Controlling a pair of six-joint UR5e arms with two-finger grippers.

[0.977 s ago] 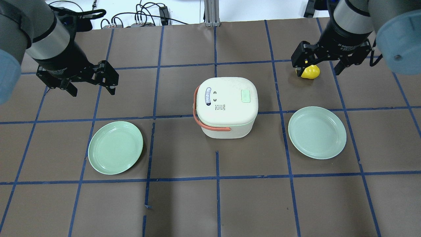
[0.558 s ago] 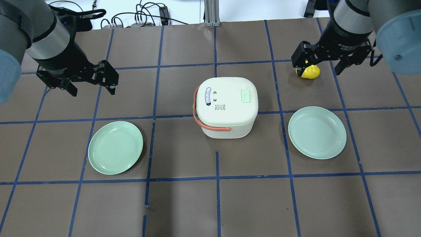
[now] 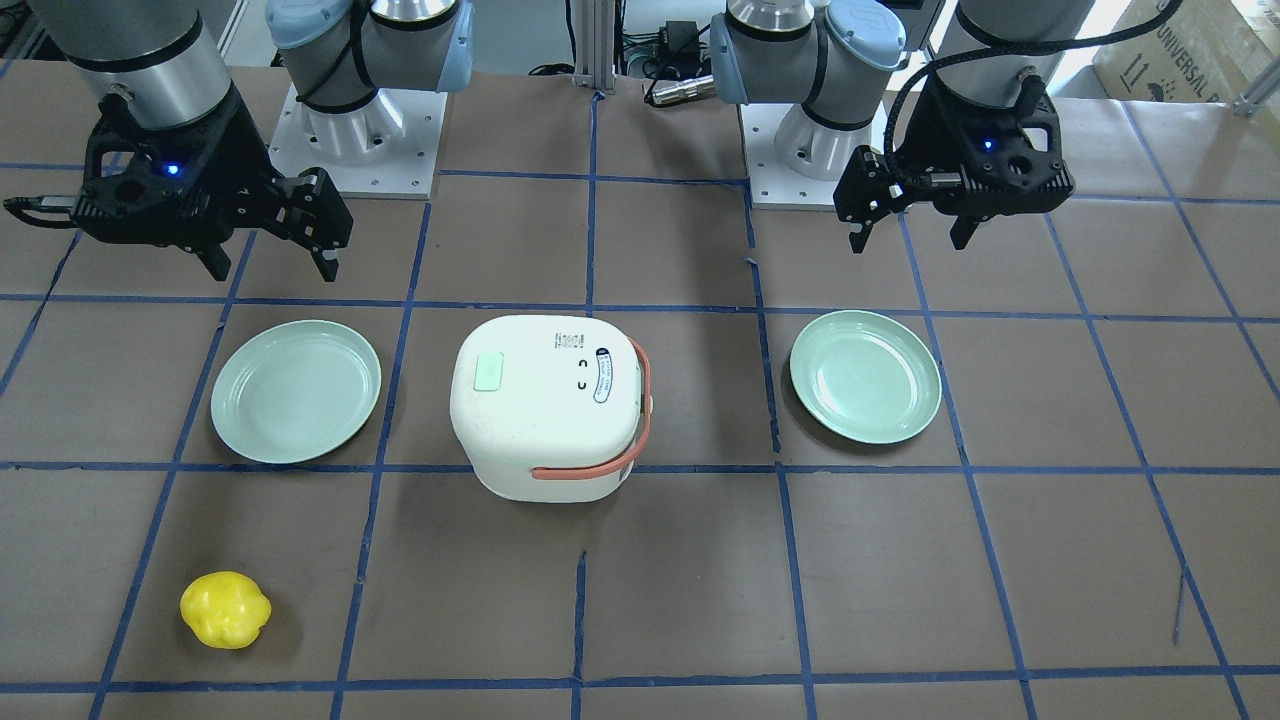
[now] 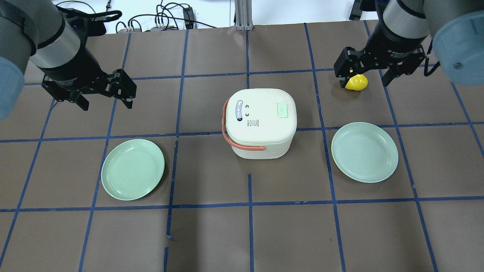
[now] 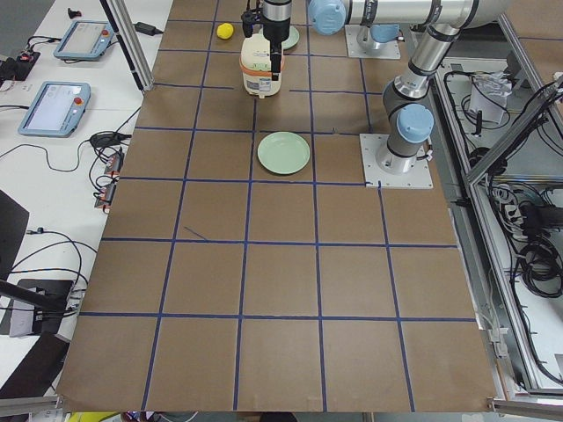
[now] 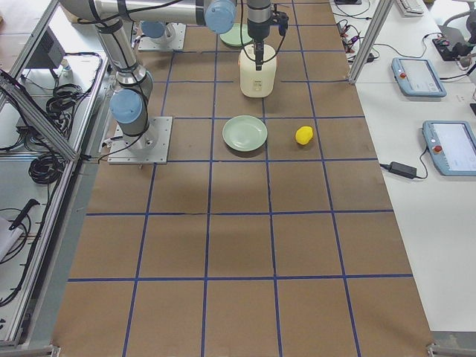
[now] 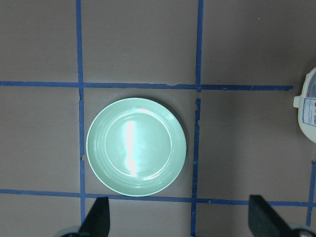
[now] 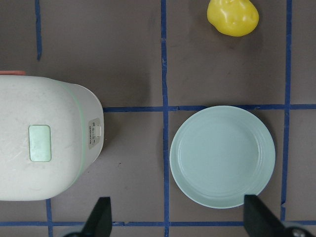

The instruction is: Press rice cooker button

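Brown gridded counter (image 4: 249,234) holds the cooker (image 4: 261,121) midway between its edges, button (image 4: 283,110) on the lid's side toward the right edge, so the right gripper (image 3: 272,268), hovering wide and empty, seems better placed to press than the equally wide left gripper (image 4: 107,105).

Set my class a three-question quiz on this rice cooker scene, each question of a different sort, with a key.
1. True or false: the right gripper is touching the button.
2. The button sits on the side of the cooker toward the robot's: A) left, B) right, C) neither, it is dead centre.
3. How many plates are there?

Key: 1 false, it hangs open, well away from the cooker; 2 B; 3 two.
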